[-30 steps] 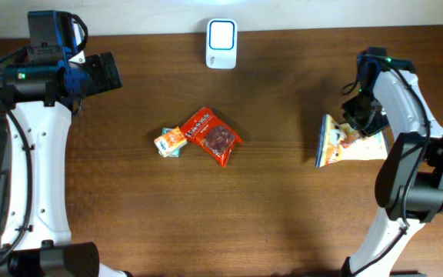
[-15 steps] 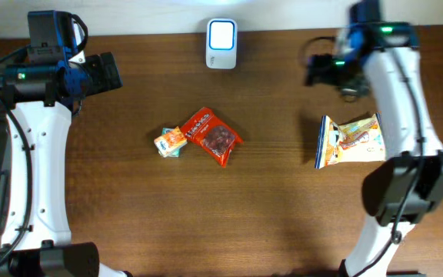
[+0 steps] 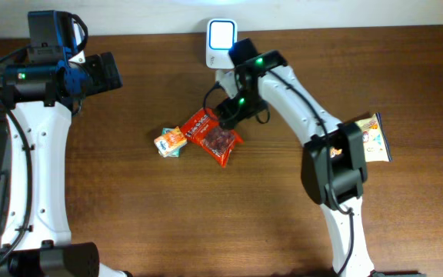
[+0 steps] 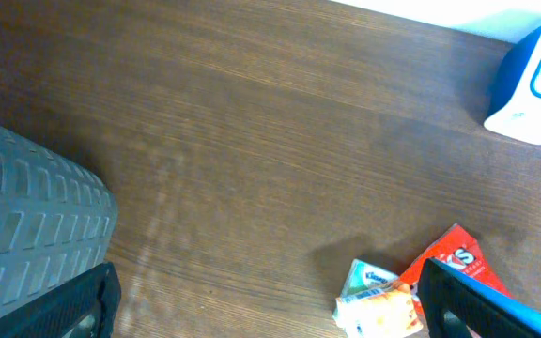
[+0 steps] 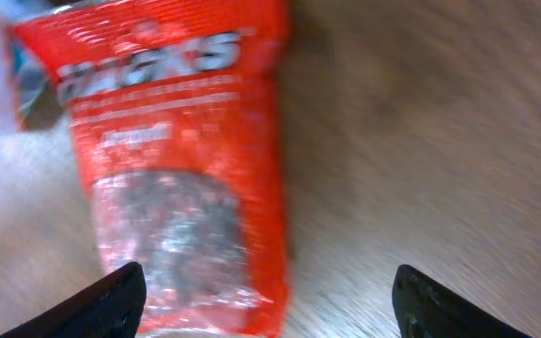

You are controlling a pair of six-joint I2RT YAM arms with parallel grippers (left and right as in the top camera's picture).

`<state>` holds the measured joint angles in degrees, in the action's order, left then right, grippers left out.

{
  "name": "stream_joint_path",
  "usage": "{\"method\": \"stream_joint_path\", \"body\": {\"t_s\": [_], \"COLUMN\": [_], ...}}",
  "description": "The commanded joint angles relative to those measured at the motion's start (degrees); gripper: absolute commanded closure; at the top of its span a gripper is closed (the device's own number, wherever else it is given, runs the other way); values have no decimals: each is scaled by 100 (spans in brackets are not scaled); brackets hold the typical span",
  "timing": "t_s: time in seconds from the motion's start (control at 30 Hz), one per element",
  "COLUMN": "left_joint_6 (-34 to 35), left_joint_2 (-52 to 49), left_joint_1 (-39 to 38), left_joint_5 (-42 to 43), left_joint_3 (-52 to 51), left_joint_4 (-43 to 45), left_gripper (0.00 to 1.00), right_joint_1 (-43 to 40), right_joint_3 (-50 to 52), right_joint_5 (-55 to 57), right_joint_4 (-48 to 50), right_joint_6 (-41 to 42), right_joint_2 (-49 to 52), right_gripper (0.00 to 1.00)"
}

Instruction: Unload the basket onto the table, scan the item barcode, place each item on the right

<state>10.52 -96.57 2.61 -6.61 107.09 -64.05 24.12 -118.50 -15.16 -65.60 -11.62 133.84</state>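
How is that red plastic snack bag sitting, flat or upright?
Lying flat: the red plastic snack bag shows most of its printed front to the overhead camera, spread on the brown wooden table.

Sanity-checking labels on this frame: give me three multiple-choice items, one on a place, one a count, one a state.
1. The scanner sits at:
A. the far edge, centre
B. the near left corner
C. the near right corner

2. Packaged items in the overhead view:
A. one
B. three
C. five

3. The right fingers are:
A. open over the red pouch
B. shut on it
C. shut on the scanner

Key:
1. A, it stands top centre in the overhead view, opposite the arm bases.
2. B, the red pouch, a small box and a yellow bag.
3. A, the right wrist view shows both fingers wide apart with the pouch lying flat below.
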Motion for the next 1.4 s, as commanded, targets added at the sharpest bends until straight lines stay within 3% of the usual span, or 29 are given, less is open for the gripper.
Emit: {"method": "stream_joint_path", "body": {"t_s": [0.0,0.23,0.5,0.8,0.93,1.03,1.1,1.27,1.37], "left_joint_6": [-31,-31,-31,-31,-31,-31,-31,-31,-31], "left_joint_2": [-15,-15,-15,-15,-15,-15,-15,-15,-15], "left_joint_1": [7,7,7,7,7,7,7,7,7], "left_joint_5": [20,20,20,20,20,22,20,22,22], "left_joint_3": [-22,-22,-22,-22,-22,-22,-22,-22,-22], "left_joint_4": [7,7,7,7,7,7,7,7,7], "left_gripper": [1,1,1,1,1,1,1,1,1], "right_joint_1": [579,1414,1945,2011,2009,2002,2002,2009,1860], "right_joint_3": [-57,-55,155,1250,1528,1567,1558,1204,612], "right_joint_5": [588,2267,2752,3486,4002,4280,4286,4009,2549], "right_joint_4": [26,-13,55,1174,1574,1587,1547,1045,485], "right_joint_6": [-619,-616,-616,-616,-369,-247,-247,361,450], "right_joint_2": [-39,-37,-33,-33,-26,-26,-33,-345,-809], "right_gripper": [17,24,27,31,51,86,96,96,96]}}
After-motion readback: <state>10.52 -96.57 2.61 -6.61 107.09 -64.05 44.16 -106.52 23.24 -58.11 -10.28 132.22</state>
